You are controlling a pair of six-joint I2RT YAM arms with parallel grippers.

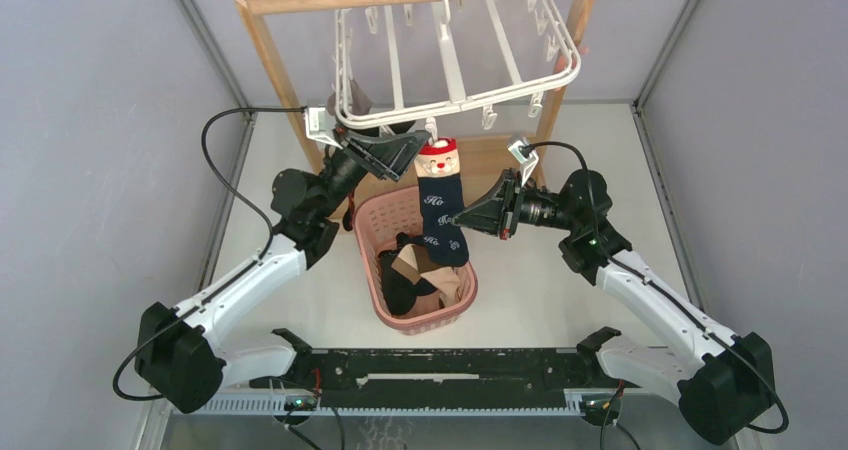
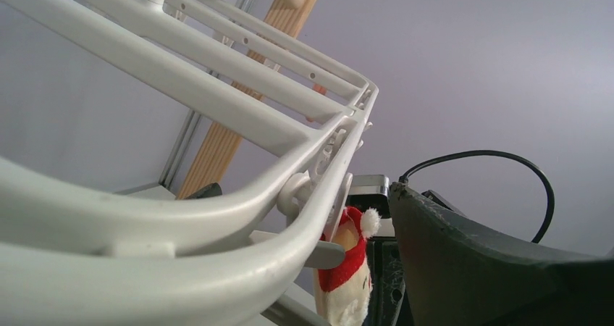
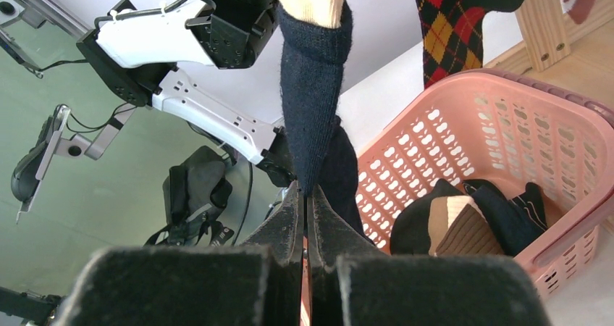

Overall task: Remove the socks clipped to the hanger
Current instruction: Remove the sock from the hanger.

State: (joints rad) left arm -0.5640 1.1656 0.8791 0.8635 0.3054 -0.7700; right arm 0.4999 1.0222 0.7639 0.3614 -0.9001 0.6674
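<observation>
- The pale desk (image 1: 560,270) fills the middle of the overhead view, with both arms reaching up from its lower edge.
- A wooden rack (image 1: 270,40) stands across the top of the frame.
- The white hanger (image 1: 452,70) hangs by its hook from the rack's top bar, its slats running toward the lower edge.
- A pink basket (image 1: 445,315) sits on the desk at centre, below the hanger, holding a heap of socks (image 1: 415,275) in black, brown and cream.
- A navy sock (image 1: 440,210) with a red-and-white Santa cuff hangs from a clip (image 2: 329,195) on the hanger's near edge, and its foot dangles over the basket.
- An argyle sock (image 3: 445,29) in red and yellow hangs at the top right of the right wrist view, above the basket.
- The right tool (image 1: 462,217) comes in from the right of centre and is clenched on the lower end of the navy sock.
- The left tool (image 1: 415,145) sits just left of the Santa cuff, close under the hanger's near edge. It is released.
</observation>
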